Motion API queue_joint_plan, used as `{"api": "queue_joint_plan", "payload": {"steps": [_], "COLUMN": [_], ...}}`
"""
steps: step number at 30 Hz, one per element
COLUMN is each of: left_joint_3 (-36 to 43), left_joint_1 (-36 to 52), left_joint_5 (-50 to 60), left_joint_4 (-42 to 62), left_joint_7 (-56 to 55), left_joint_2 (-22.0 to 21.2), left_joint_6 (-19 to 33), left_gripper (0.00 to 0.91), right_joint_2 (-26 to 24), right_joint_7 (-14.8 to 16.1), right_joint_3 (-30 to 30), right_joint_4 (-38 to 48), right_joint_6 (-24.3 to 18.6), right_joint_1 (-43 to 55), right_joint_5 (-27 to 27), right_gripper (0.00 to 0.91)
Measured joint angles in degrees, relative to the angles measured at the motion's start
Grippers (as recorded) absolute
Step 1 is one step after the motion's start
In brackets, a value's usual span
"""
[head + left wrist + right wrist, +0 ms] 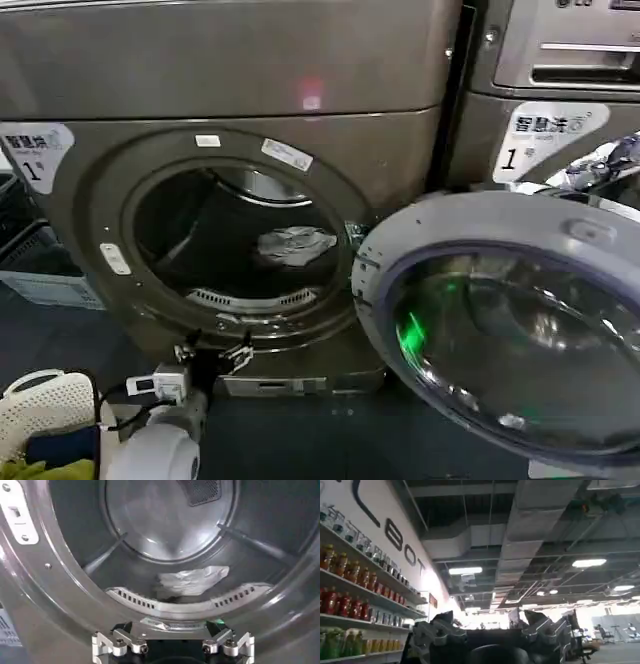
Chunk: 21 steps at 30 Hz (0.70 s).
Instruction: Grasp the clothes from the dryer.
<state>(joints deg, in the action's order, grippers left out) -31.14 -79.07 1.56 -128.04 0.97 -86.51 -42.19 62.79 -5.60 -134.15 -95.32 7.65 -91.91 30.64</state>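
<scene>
Dryer (90,200): large bronze-grey front-loader with a smooth metal face; its round porthole is open.
Door (500,320): glass in a grey rim, swung out to the right and near, clear of the opening.
Drum (170,525): bare brushed metal with raised ribs and a slotted lip at the near edge.
Clothes (296,243): small whitish-grey bundle, soft and wrinkled, lying on the drum floor right of centre, beyond the lip (192,580).
Left gripper (212,356): just outside and below the porthole rim, fingers apart, empty, well short of the bundle.
Right gripper (492,635): parked away from the dryer, aimed at the ceiling; open or closed, cannot tell.
Step in hand: reach in. Advised: lift over the lip, steer right, descend on the highest fold and close only once fabric sits between the fingers.
Risk: limp cloth may slide on smooth metal.
</scene>
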Motion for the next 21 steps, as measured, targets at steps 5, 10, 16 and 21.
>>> {"api": "queue_joint_plan", "payload": {"steps": [5, 10, 16, 21], "left_joint_3": [0.05, 0.06, 0.21, 0.22], "left_joint_1": [0.05, 0.0, -0.07, -0.02], "left_joint_5": [-0.01, 0.05, 0.17, 0.17], "left_joint_4": [0.02, 0.1, 0.12, 0.13], "left_joint_7": [-0.06, -0.09, -0.23, -0.25], "left_joint_2": [0.05, 0.03, 0.01, 0.11], "left_joint_6": [0.0, 0.0, 0.0, 0.0], "left_gripper": [0.907, 0.907, 0.907, 0.907], "right_joint_2": [0.17, 0.17, 0.25, 0.22], "right_joint_7": [0.03, 0.04, 0.07, 0.11], "right_joint_3": [0.19, 0.08, 0.12, 0.12], "right_joint_4": [0.03, 0.25, 0.27, 0.27], "right_joint_6": [-0.07, -0.1, -0.11, -0.11], "right_joint_1": [0.06, 0.05, 0.14, 0.1], "right_joint_5": [0.0, 0.0, -0.01, -0.01], "right_gripper": [0.907, 0.907, 0.907, 0.907]}}
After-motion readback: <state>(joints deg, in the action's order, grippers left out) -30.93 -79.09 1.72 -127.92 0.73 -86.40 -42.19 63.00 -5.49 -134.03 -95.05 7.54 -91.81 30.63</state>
